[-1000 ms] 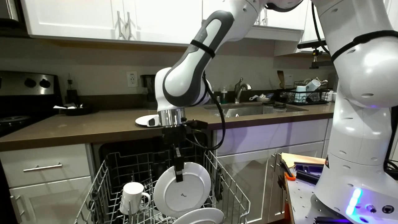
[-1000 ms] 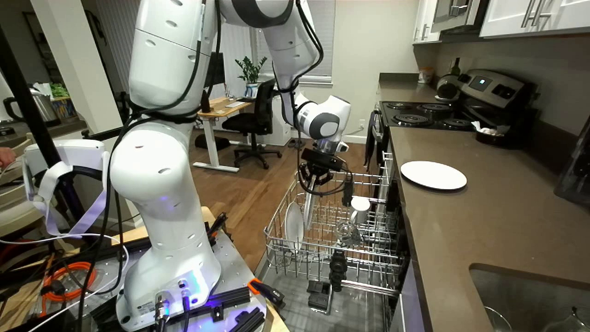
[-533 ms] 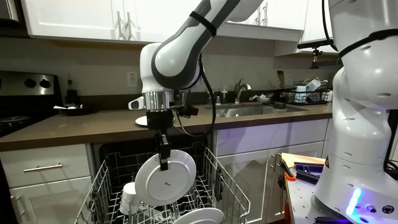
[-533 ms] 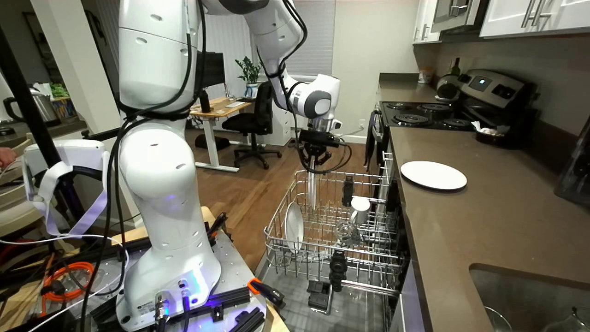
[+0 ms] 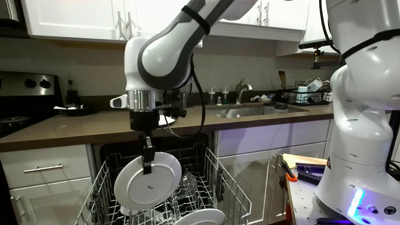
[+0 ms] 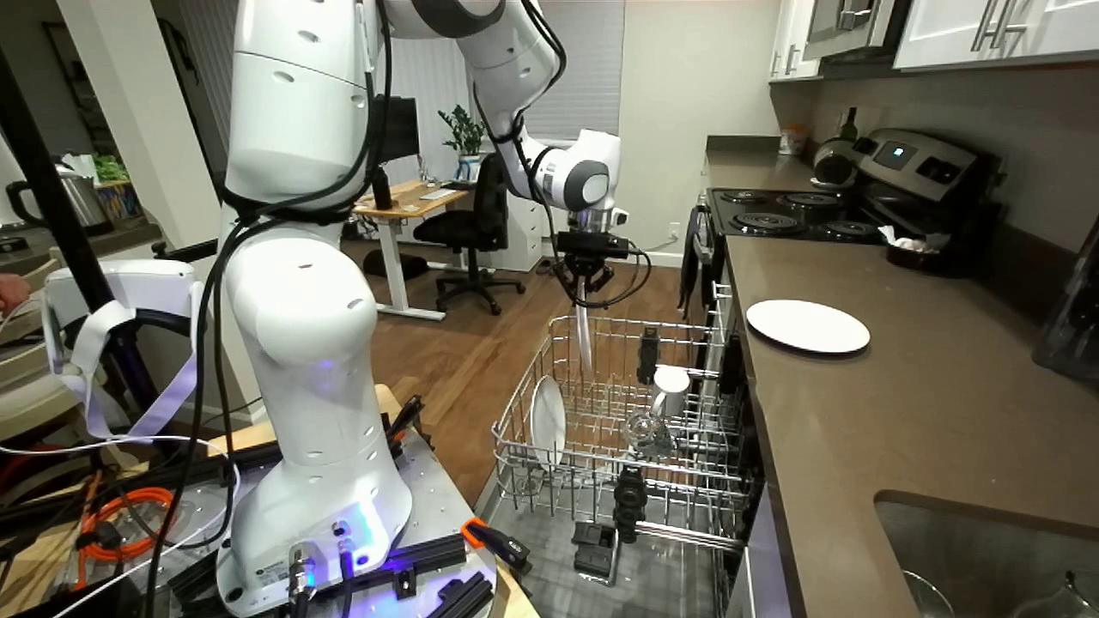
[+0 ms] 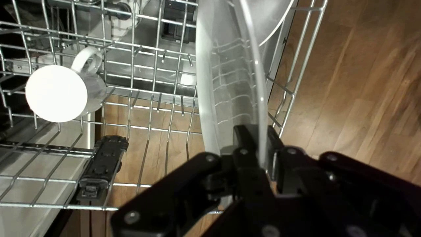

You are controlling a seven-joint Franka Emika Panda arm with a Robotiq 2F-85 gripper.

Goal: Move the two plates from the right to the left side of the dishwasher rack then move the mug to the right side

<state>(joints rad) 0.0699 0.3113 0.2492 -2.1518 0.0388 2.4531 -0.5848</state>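
Stove (image 5: 29, 98) and brown countertop (image 5: 68, 131) span the background in an exterior view. Left to right below, the mug (image 5: 128, 211) sits in the dishwasher rack (image 5: 229, 177), mostly hidden behind one plate (image 5: 157, 184); the gripper (image 5: 147, 168), jaws closed on that plate's rim, holds it upright; farther right, the second plate (image 5: 203, 216) stands on edge.

Thin white plate (image 6: 807, 328): flat on the counter (image 6: 932, 412), right in an exterior view
Stove (image 6: 798, 213): far right in that view
Office chair (image 6: 494, 210): far, beside the desk (image 6: 408, 206)
Faucet (image 5: 239, 93): at the sink (image 5: 247, 112)'s far edge
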